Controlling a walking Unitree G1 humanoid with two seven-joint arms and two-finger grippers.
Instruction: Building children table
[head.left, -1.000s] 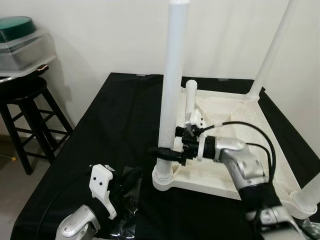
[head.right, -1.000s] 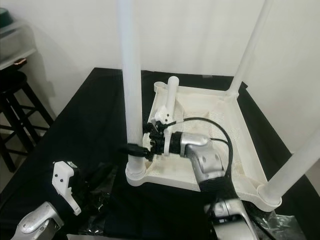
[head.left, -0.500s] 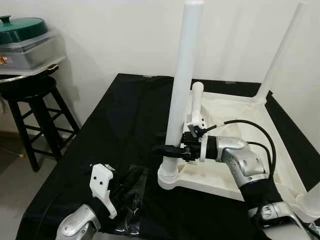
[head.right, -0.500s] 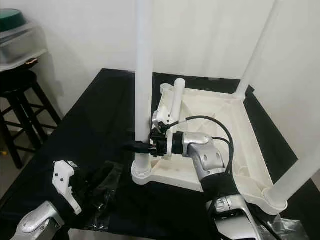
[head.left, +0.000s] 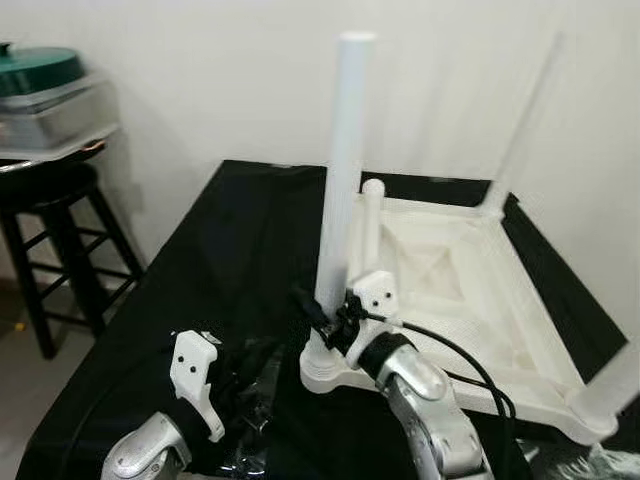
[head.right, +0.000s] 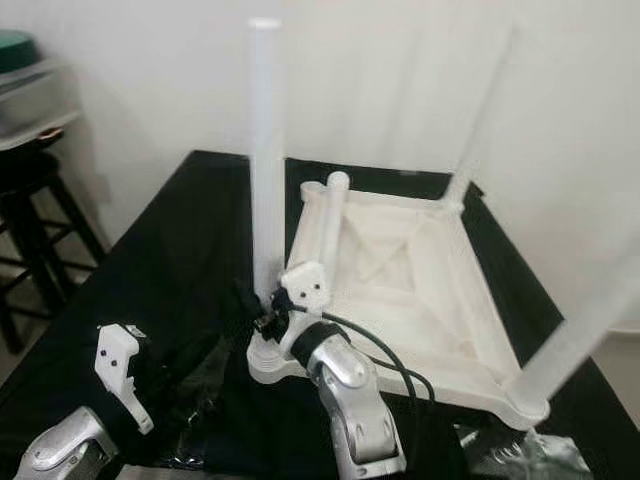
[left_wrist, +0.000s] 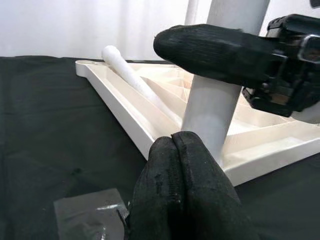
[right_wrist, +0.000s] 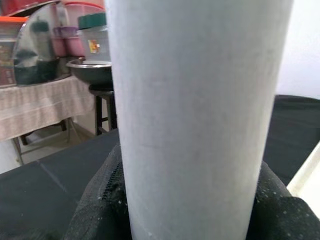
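The right gripper (head.left: 322, 312) pinched the upright white plastic leg (head.left: 341, 180) low down — apparently steadying it in the upturned white tabletop's (head.left: 470, 300) corner socket — while the left gripper (left_wrist: 185, 190), pressed together, idled nearby.

Far legs (head.left: 520, 130) motion-blurred; near-right leg (head.right: 590, 310) cut by frame edge. Upright leg (right_wrist: 200, 110) hides right tool's fingertips. Stool (head.left: 50, 250) partly cropped, blurred.
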